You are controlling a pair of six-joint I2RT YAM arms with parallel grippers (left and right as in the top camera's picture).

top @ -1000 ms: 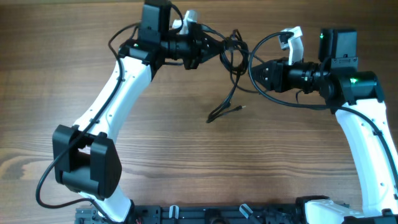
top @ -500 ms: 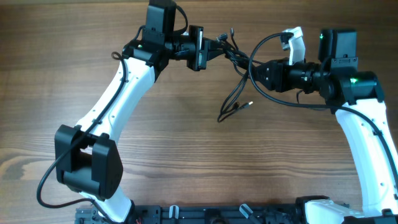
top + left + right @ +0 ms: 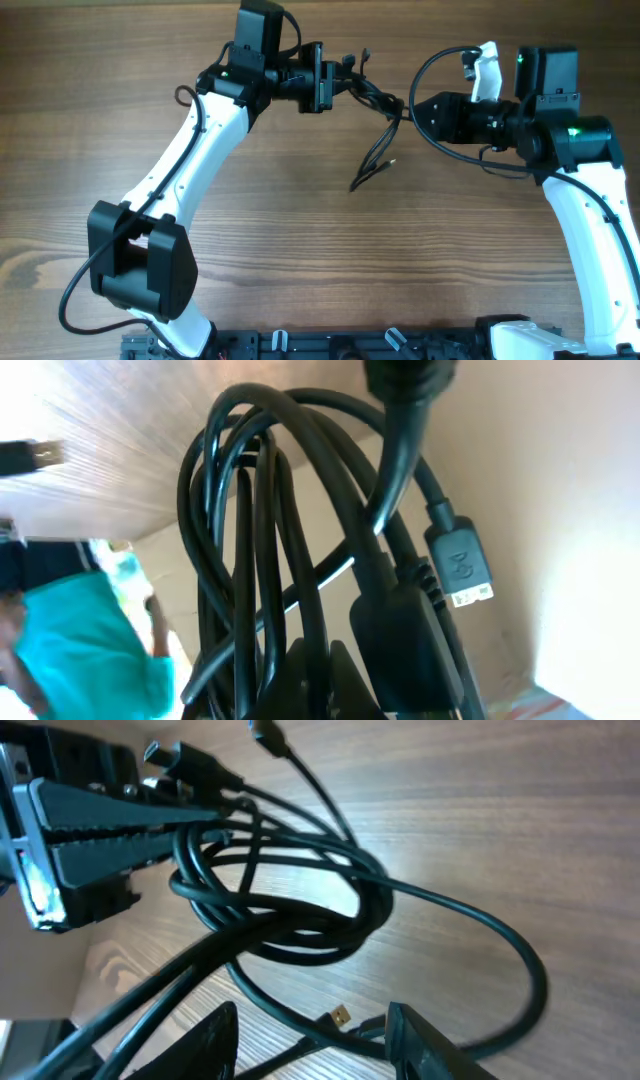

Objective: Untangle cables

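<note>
Since a second ago left claw [image 3: 335, 82] has rolled in place; right claw [image 3: 412, 106] has widened. Left clamped tight on the bundle, ends dangling. Right part open, strands loose between its fingers [image 3: 208, 1045], gripping nothing. Step: regrasp. Next likely needs right to pinch one strand, pull away.
</note>
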